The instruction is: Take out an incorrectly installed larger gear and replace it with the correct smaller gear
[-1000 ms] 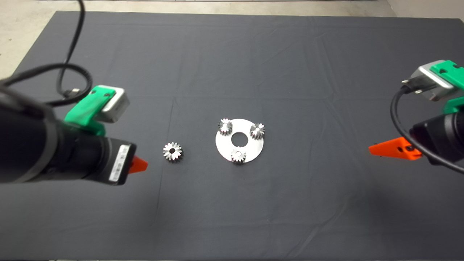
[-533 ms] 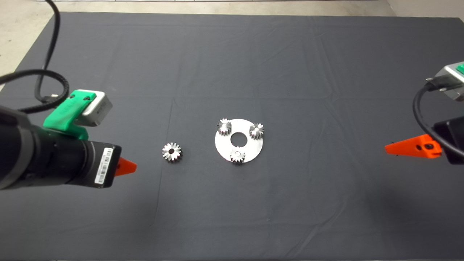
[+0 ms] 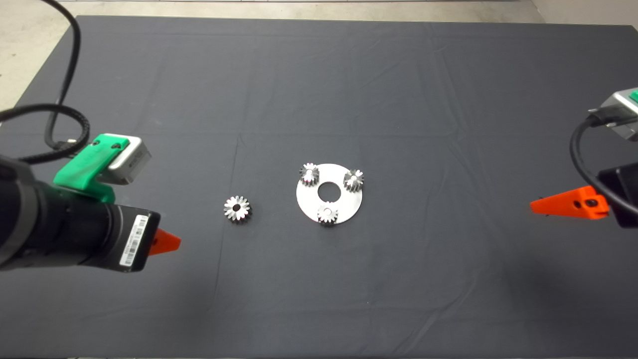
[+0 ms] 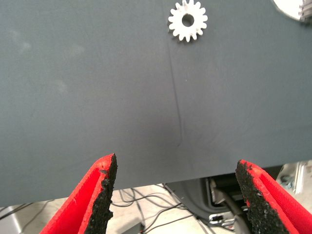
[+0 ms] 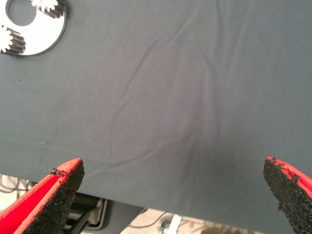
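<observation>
I count four steel gears on my dark mat (image 3: 398,99). Three of them sit on one round silver plate (image 3: 344,202) with a centre hole, near the middle of the mat: one gear (image 3: 309,174) at its far left edge, one gear (image 3: 353,179) at its far right edge, and the smaller gear (image 3: 327,215) at its near edge. The three look alike in size. The fourth, the larger gear (image 3: 237,208), lies flat on the bare mat to the left of the plate, apart from it, with its dark centre hole facing up.

I have two arms in view, and neither holds anything. My left arm comes in from the left, its black forearm low over the mat, with the green mount and its grey camera box above it. My left gripper (image 3: 164,243) points toward the middle of the mat, and from above only one red tip shows past the arm. It is well short of the larger gear (image 4: 187,20), nearer to me than the gear is. My left wrist view shows its two red fingers (image 4: 92,200) spread wide, with the mat's edge and the floor beyond it between the pads.

My right gripper (image 3: 568,205) reaches in from the right edge, well apart from the plate (image 5: 46,34). Its fingers (image 5: 53,200) are also spread wide over bare mat. A black cable loops beside each wrist.
</observation>
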